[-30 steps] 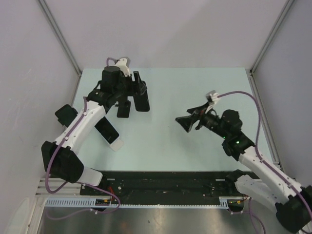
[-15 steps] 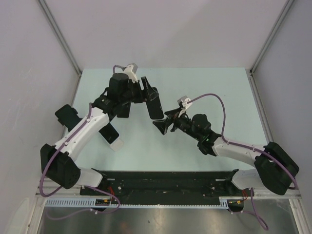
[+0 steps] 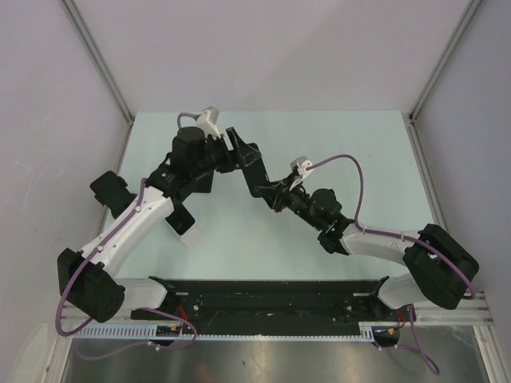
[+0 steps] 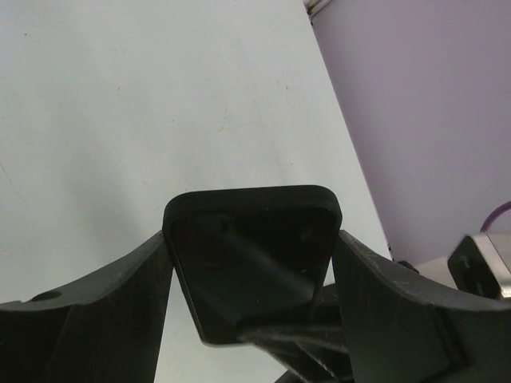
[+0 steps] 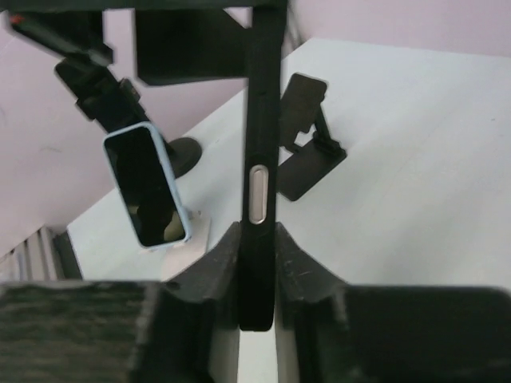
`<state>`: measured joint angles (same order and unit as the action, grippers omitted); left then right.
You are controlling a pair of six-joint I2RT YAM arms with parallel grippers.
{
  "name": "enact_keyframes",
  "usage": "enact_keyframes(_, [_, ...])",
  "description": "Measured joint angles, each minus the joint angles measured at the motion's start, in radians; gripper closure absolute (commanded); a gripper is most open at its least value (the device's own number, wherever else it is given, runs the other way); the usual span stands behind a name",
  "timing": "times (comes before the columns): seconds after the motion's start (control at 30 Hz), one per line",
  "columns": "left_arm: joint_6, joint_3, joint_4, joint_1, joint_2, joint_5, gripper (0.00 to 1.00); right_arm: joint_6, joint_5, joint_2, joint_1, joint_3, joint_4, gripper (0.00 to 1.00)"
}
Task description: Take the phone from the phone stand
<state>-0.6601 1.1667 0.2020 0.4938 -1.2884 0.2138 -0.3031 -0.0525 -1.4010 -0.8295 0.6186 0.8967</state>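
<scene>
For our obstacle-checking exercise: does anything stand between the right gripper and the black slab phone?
Nothing visible does. The black slab phone sits edge-on between the fingers of the right gripper, while the left gripper clamps its two sides.

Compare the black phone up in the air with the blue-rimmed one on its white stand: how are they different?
The black phone is off the table, gripped by both the left gripper and right gripper. The blue-rimmed phone leans on a white stand, with no gripper on it. The black phone's edge is black, while the blue-rimmed phone has a pale edge around a dark face. Both are slim rectangles with rounded corners.
</scene>
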Motion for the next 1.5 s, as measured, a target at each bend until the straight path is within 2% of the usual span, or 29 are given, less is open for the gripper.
enact_keyframes(0.03, [-0.004,-0.005,-0.004,0.001,0.006,-0.001,0.94,-0.003,0.006,0.000,0.000,0.000,0.000,1.00])
enact_keyframes(0.13, [-0.007,-0.027,-0.014,0.002,0.036,-0.013,0.68,-0.014,0.022,0.002,0.005,0.000,-0.005,1.00])
enact_keyframes(0.17, [-0.012,-0.038,-0.015,0.003,0.050,-0.021,0.48,-0.016,0.023,0.006,0.003,0.000,-0.008,1.00])
enact_keyframes(0.23, [-0.022,-0.069,-0.024,0.008,0.087,-0.053,0.28,-0.018,0.010,0.018,0.001,0.000,-0.022,1.00])
enact_keyframes(0.27, [-0.023,-0.076,-0.026,0.010,0.097,-0.062,0.15,-0.018,0.005,0.023,0.002,0.000,-0.027,1.00])
enact_keyframes(0.37, [-0.025,-0.121,-0.044,0.024,0.155,-0.115,0.05,-0.022,-0.042,0.056,0.013,0.000,-0.070,1.00])
enact_keyframes(0.47, [0.010,-0.151,-0.060,0.016,0.224,-0.210,0.00,-0.042,-0.057,0.094,0.070,0.000,-0.164,1.00])
enact_keyframes(0.77, [0.174,-0.270,-0.109,0.011,0.455,-0.502,0.00,-0.082,-0.149,0.175,0.272,0.018,-0.467,1.00])
enact_keyframes(0.87, [0.255,-0.328,-0.123,0.011,0.577,-0.564,0.00,-0.087,-0.182,0.184,0.386,0.063,-0.600,1.00])
enact_keyframes(0.97, [0.327,-0.411,-0.168,0.011,0.722,-0.595,0.00,-0.110,-0.235,0.167,0.575,0.140,-0.734,1.00])
enact_keyframes(1.07, [0.385,-0.480,-0.217,0.012,0.849,-0.596,0.00,-0.123,-0.274,0.092,0.757,0.231,-0.808,1.00])
enact_keyframes(1.17, [0.434,-0.518,-0.240,0.012,0.914,-0.592,0.00,-0.114,-0.287,-0.016,0.869,0.323,-0.882,1.00])
enact_keyframes(1.5, [0.524,-0.585,-0.244,0.012,0.956,-0.545,0.00,-0.003,-0.385,-0.381,1.062,0.592,-1.096,1.00])
